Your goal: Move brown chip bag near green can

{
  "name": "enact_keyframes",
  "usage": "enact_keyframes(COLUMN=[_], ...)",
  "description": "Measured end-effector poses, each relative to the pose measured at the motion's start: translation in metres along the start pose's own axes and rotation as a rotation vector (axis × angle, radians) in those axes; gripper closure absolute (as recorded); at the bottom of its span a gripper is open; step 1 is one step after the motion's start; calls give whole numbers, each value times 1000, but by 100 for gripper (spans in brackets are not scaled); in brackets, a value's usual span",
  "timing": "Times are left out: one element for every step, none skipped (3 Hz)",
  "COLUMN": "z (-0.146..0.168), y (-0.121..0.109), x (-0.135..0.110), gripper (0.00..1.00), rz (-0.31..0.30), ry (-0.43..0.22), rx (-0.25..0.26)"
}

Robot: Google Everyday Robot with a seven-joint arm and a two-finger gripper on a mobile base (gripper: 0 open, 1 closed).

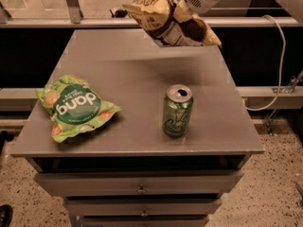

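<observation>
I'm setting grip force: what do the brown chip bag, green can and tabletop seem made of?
The brown chip bag, held above the table's far edge by the gripper, looks like thin glossy film: creased, shiny. The green can looks like printed metal, silver-topped. The tabletop seems smooth grey metal or laminate, faintly reflective.
</observation>
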State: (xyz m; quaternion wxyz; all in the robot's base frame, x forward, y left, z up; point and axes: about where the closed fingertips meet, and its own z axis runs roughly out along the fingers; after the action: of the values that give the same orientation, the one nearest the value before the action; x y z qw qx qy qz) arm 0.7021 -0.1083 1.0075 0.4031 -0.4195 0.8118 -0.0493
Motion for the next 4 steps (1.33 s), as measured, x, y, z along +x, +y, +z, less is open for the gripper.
enact_keyframes(z=[8, -9, -45, -59], y=[8, 19, 45, 63], x=[3, 9, 34, 53], gripper=[100, 100, 100, 100], rz=[-7, -40, -74, -78], ry=[16, 59, 172, 239], rx=[-42, -82, -163, -214])
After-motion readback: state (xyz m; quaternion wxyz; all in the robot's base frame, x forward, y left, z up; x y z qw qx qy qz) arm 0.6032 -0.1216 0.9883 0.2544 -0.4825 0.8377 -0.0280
